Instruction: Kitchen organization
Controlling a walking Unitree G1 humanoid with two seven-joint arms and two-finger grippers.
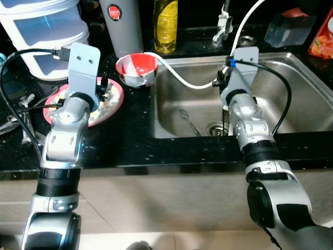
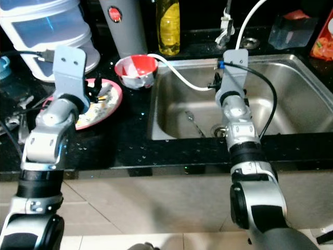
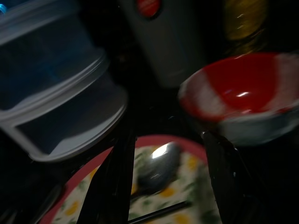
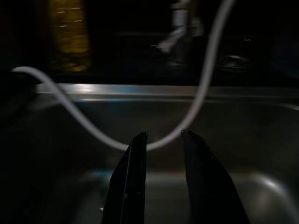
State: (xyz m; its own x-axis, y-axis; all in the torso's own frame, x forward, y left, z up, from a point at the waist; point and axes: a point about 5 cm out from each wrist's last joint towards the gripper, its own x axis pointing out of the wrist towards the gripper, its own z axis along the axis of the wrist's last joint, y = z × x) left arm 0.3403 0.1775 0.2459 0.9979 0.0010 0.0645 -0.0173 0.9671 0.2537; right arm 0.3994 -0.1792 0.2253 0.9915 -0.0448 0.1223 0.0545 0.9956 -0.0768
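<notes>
A pink flowered plate [image 1: 112,104] lies on the black counter left of the sink, with a metal spoon [image 3: 156,165] and a dark stick on it. Behind it stands a red and white bowl [image 1: 137,69]. My left gripper [image 3: 166,140] hovers low over the plate, open, its fingers either side of the spoon. My right gripper [image 4: 163,135] is open over the steel sink [image 1: 291,99], with nothing between its fingers. A white hose [image 4: 93,128] sags just beyond its tips. Another spoon [image 1: 188,121] rests in the basin near the drain.
Along the back stand white stacked containers [image 1: 47,31], a grey flask [image 1: 125,21], a yellow bottle [image 1: 166,23], the faucet [image 1: 223,23] and a clear box [image 1: 289,28]. Loose cutlery [image 1: 15,122] lies at the far left. Black cables loop around both arms.
</notes>
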